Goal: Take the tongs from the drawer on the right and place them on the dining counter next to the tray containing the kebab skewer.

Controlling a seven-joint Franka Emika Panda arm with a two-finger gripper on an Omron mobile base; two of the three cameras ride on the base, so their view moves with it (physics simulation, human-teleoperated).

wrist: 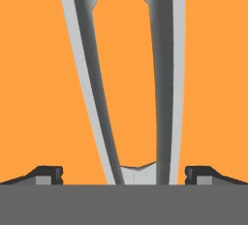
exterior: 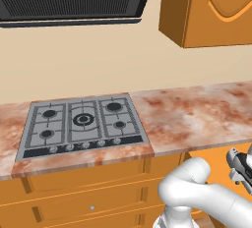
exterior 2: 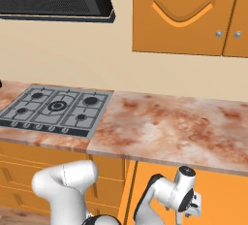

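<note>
Claw: the gripper (wrist: 124, 175) stands wide apart, one dark fingertip (wrist: 46, 174) on each side of the tongs, neither touching them; nothing is held.
Tongs: the tongs (wrist: 131, 83) lie flat on the orange drawer floor (wrist: 34, 73), seen from straight above in the hand view; their joined end sits between the fingertips and the two grey arms spread away to toothed tips at the far edge of that view.
Drawer: orange all round the tongs; nothing else lies on the floor that shows, and nothing lies between the fingertips and the tongs.
Arm: in the right base view the wrist (exterior 2: 186, 195) hangs below the front edge of the worktop (exterior 2: 164, 127), before the orange cabinet fronts; in the left base view the hand (exterior: 240, 167) sits at the right edge, under the worktop's front edge.
Worktop: pink-and-white marbled stone, bare on its right part.
Hob: a grey gas hob (exterior: 81, 124) is set into the worktop's left part, knobs along its front edge.
Above: a dark extractor hood (exterior: 69, 1) over the hob, orange wall cupboards (exterior 2: 186, 13) to its right.
Below hob: closed orange drawer fronts (exterior: 83, 187).
</note>
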